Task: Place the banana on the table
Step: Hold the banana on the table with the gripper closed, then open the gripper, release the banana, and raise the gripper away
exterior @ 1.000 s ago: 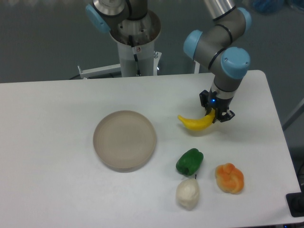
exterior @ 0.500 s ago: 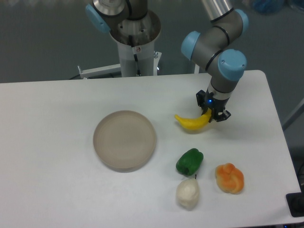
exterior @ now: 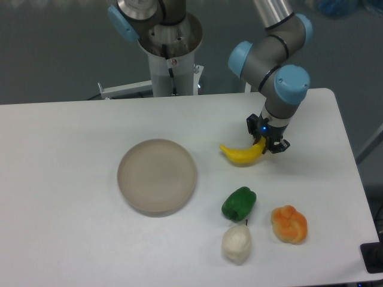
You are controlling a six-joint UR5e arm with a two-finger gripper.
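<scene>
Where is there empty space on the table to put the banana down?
The table is bare all along its left side, left of the plate, and along the back edge behind it. It is crowded at the front right, where the green pepper, white vegetable and orange fruit cluster. The hand holds the banana just behind them.

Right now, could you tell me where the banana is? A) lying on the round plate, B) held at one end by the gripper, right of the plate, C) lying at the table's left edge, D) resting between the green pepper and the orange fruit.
B: the gripper is closed on the right end of the banana, which extends leftward over the table, apart from the plate.
</scene>
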